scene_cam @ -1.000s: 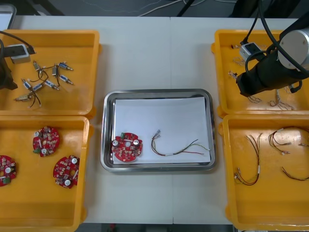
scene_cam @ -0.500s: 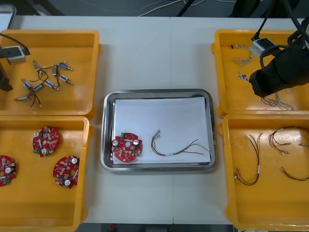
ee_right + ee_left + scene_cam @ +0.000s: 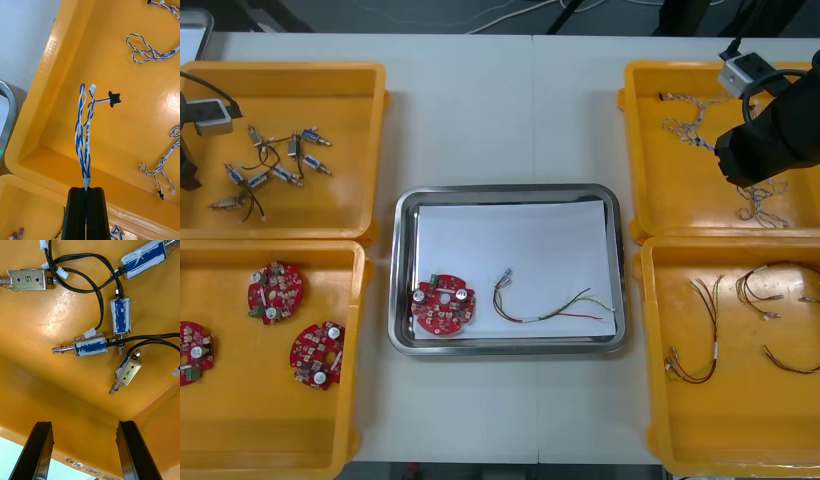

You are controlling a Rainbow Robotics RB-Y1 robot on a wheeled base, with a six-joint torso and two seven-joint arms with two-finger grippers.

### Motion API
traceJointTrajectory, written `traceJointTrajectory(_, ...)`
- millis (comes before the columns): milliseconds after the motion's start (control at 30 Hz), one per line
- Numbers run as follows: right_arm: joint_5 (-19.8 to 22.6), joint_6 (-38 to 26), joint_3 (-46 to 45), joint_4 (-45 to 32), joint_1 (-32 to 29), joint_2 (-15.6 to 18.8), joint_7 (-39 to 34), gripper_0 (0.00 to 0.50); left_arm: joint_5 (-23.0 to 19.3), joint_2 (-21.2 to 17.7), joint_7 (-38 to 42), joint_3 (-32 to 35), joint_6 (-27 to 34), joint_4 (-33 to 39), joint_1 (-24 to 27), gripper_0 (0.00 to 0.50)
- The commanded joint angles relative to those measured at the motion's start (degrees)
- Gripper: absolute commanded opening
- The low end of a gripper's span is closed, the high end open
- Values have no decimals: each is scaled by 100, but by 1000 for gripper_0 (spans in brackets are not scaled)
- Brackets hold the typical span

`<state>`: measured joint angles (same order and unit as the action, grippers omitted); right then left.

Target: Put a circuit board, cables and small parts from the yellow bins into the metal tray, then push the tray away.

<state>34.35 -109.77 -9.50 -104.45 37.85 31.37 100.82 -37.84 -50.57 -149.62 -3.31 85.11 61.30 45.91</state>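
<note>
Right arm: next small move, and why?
Probably swing the right gripper to the tray: it's shut on a blue-white cable over its bin; the tray has just a board and a red-yellow cable. Left gripper hovers open over small metal parts.

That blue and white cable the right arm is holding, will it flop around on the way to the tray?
Probably floppy: the cable hangs from the right pincer, clamped near its middle. Likely very light, being thin twisted wire. Its black plug sticks out sideways and may snag the yellow bin.
</note>
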Motion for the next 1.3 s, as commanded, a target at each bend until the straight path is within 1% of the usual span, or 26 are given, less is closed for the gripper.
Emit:
traceJointTrajectory(33,151,-23,-166,-208,206,256,201,0,224,108,-538,-3,-65,40,313,500)
traceJointTrajectory(267,704,-23,-69,-287,179,265,219,0,523,346,-538,76,-56,40,348,500)
traceJointTrajectory(333,731,-23,36,-357,179,291,227,0,593,407,-538,94,-47,40,357,500)
traceJointTrajectory(467,572,-23,414,-498,179,379,166,0,778,565,-538,155,-47,40,357,500)
traceJointTrajectory(567,423,-23,590,-498,171,379,148,0,875,636,-538,155,-56,23,357,500)
traceJointTrajectory(700,344,-23,678,-498,179,379,148,0,901,715,-538,155,-100,-109,357,500)
traceJointTrajectory(1000,326,-23,678,-498,144,353,139,0,971,847,-538,199,-144,-276,322,500)
traceJointTrajectory(1300,344,-23,678,-498,144,353,131,0,936,847,-538,208,-240,-259,155,492)
